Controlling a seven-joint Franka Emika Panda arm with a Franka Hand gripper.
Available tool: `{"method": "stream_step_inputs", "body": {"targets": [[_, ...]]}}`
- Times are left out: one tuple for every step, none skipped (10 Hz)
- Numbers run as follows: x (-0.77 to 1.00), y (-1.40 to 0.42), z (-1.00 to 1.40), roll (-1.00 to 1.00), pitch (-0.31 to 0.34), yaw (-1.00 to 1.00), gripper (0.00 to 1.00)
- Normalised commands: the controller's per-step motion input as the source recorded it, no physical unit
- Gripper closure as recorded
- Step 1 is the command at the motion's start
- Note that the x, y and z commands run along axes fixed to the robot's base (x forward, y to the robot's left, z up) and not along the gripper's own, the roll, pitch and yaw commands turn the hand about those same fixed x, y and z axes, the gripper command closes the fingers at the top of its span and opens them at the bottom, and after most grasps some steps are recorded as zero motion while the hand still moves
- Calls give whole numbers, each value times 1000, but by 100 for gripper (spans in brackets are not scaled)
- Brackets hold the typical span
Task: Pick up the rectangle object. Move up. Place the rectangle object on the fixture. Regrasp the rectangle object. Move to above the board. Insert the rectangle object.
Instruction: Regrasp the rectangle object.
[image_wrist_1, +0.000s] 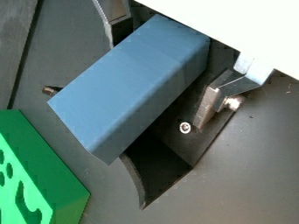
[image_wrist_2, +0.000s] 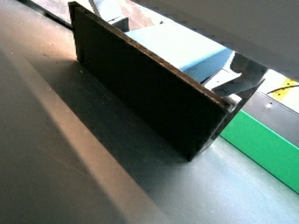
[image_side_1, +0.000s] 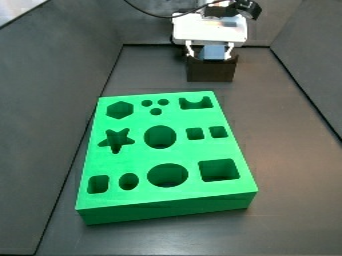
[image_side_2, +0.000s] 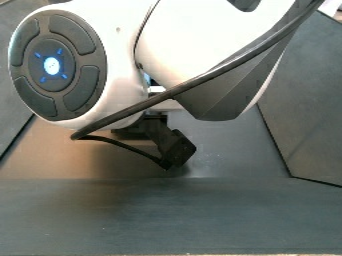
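The light blue rectangle object (image_wrist_1: 122, 92) lies tilted on the dark fixture (image_wrist_1: 163, 166), leaning against the fixture's upright wall (image_wrist_2: 140, 96). Over that wall only the upper part of the rectangle object (image_wrist_2: 176, 57) shows. My gripper (image_wrist_1: 163, 57) straddles the block across its width. A silver finger (image_wrist_1: 214, 98) stands off its side with a dark gap between them, so the gripper is open. In a side view the gripper (image_side_1: 211, 55) hangs just over the fixture (image_side_1: 211, 70), behind the green board (image_side_1: 167, 150). The block shows between the fingers there.
A corner of the green board (image_wrist_1: 35, 188) lies close beside the fixture, and its edge (image_wrist_2: 263, 144) shows in both wrist views. Dark walls enclose the floor (image_side_1: 287, 100). The arm's white body (image_side_2: 80, 60) fills a side view, with the fixture (image_side_2: 171, 148) beneath it.
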Motion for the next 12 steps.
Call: {"method": "stream_step_inputs", "body": {"targets": [[0, 0, 1000, -29, 3, -9, 0], [-4, -1, 1000, -21, 3, -2, 0], [-23, -3, 1000, 9, 4, 7, 0], [-31, -5, 1000, 26, 7, 14, 0], [-36, -5, 1000, 38, 11, 18, 0], [-40, -4, 894, 42, 20, 18, 0], [-35, -1, 653, 47, 31, 18, 0], [-34, -1, 474, 47, 44, 13, 0], [-34, 1, 350, 50, 49, 11, 0], [-95, -892, 1000, 1000, 60, 20, 0], [-91, -941, 1000, 1000, 60, 20, 0], [-116, -947, 1000, 1000, 48, 18, 0]]}}
